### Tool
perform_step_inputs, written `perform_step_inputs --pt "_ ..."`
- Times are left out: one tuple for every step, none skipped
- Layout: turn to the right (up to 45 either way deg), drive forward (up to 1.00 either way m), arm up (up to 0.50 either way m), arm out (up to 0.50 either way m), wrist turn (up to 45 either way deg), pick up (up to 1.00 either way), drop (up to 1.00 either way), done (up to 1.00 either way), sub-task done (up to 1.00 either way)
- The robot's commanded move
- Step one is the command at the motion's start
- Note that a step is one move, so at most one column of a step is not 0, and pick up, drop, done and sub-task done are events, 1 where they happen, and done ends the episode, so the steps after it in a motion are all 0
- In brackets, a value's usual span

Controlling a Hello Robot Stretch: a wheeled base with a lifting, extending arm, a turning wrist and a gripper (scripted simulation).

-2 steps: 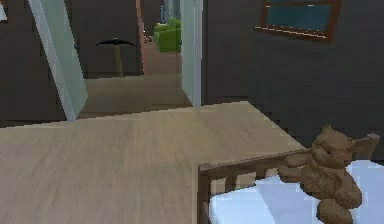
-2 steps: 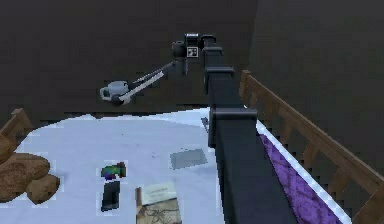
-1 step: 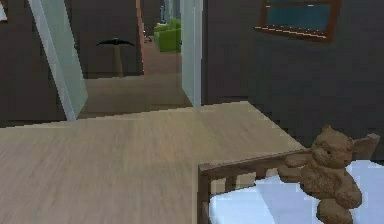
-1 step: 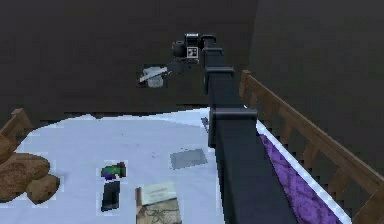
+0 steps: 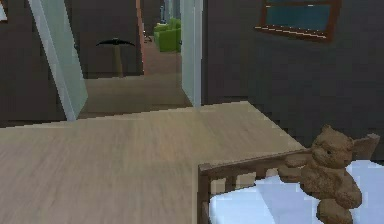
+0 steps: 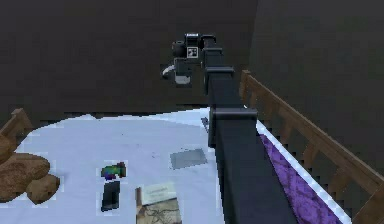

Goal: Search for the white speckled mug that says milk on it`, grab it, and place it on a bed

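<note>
**Student:** What is the gripper (image 6: 173,70) doing at this moment?

**Tutor:** It is hanging at the far end of the arm (image 6: 236,140), near the far edge of the bed (image 6: 150,133). It is carrying a small pale thing, taken here to be the mug (image 6: 184,73). The mug is hanging clear of every surface, against the dark wall. How the fingers are standing cannot be told. Nor can it be told whether the mug is hanging over the sheet or just past that far edge.

**Student:** What is threatening to go wrong?

**Tutor:** As a judgement, three things.
- A mug that is being let go past the far edge is likely falling between the bed and the wall.
- A mug that is dropping from this height is likely tipping on the soft sheet and rolling.
- An arm that is swinging sideways is risking a knock on the wooden rail (image 6: 300,133) along the right edge.

**Student:** And how many of each thing are showing?

**Tutor:**
- One gripper, one arm, one mug, one bed and two rails are showing.
- Toward the near edge, one grey flat slab (image 6: 187,158), two small dark things (image 6: 112,172) and one book (image 6: 158,206) are lying.
- At the left edge, one teddy bear (image 6: 22,176) is sitting.
- Along the right edge, one purple blanket (image 6: 300,195) is lying.
</note>
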Motion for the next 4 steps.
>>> perform_step_inputs --pt "0.0 0.00 -0.40 0.00 0.0 0.00 0.00 0.00 0.00" --pt "0.0 0.00 -0.32 0.00 0.0 0.00 0.00 0.00 0.00" --pt "0.0 0.00 0.00 0.00 0.0 0.00 1.00 0.00 0.00" --pt "0.0 0.00 0.10 0.00 0.0 0.00 0.00 0.00 0.00"
